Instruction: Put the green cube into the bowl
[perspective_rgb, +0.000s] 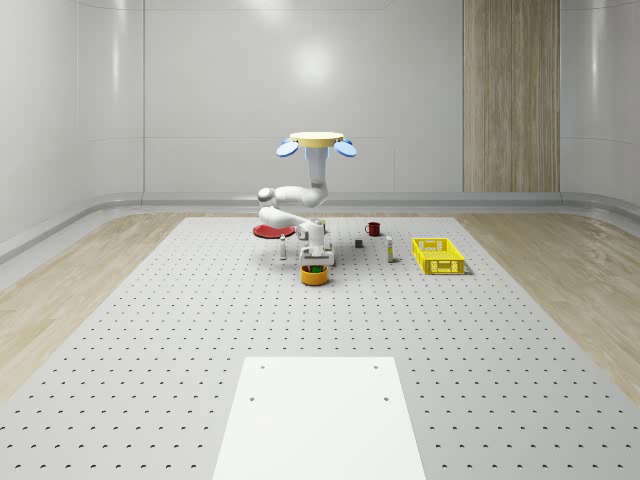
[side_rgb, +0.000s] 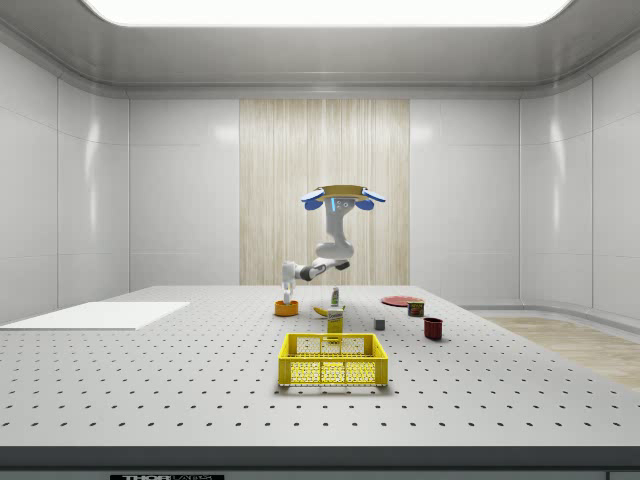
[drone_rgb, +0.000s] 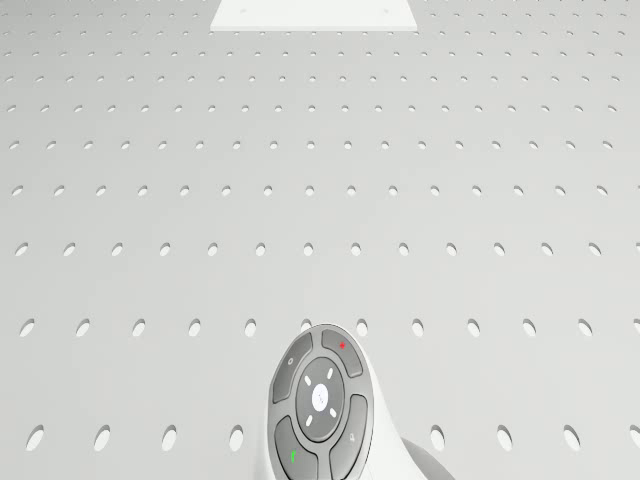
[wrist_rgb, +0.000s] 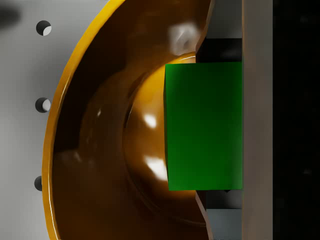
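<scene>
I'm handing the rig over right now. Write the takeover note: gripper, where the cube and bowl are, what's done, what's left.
Gripper: shut on the green cube, pointing down right over the orange bowl.
Drone: hovering above the table, a little behind the bowl in the whole-scene view, arm folded down to it.
Cube: held above the bowl's inside, as the wrist view shows; whether it touches the bottom cannot be told.
Done: cube picked up and carried to the bowl.
Left: open the fingers, then lift the arm away.
</scene>
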